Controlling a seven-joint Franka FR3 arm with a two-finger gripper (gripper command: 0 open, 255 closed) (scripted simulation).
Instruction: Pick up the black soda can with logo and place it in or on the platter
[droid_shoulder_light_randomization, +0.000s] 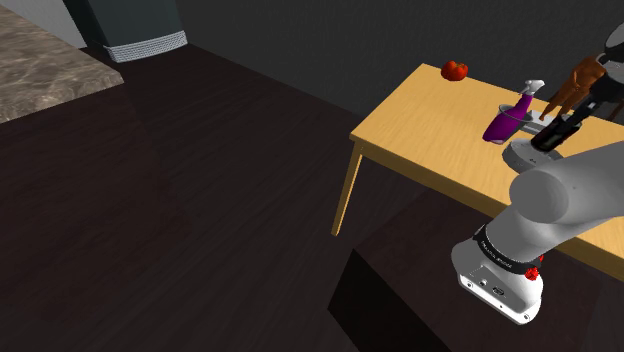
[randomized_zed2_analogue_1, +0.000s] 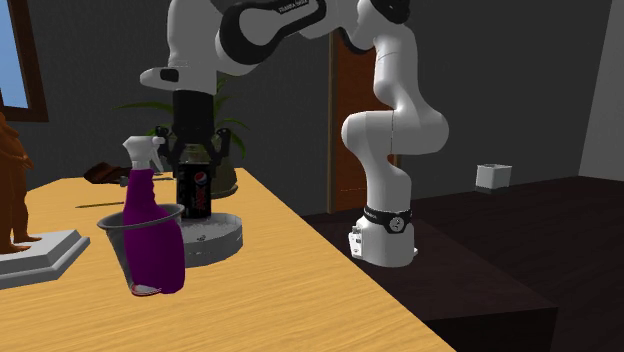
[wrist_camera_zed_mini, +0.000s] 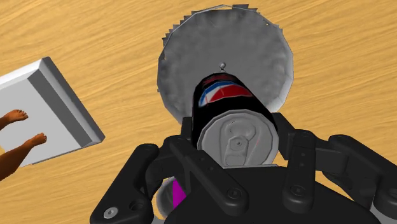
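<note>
Gripper (wrist_camera_zed_mini: 238, 141) clamps the upright black soda can (wrist_camera_zed_mini: 224, 95) near its top, right over the grey platter (wrist_camera_zed_mini: 267, 57) on the table (wrist_camera_zed_mini: 95, 32), so best lower straight, keep it vertical, release only once seated, avoiding the purple spray bottle (randomized_zed2_analogue_1: 152, 235).

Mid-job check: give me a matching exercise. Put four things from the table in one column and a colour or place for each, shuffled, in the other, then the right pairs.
Things:
1. soda can
2. spray bottle
3. platter
4. red fruit

Descriptions:
A. purple
B. grey and round, below the can
C. black, clasped in the gripper
D. near a far corner of the table, apart from the rest

Pairs: 1-C, 2-A, 3-B, 4-D
</note>
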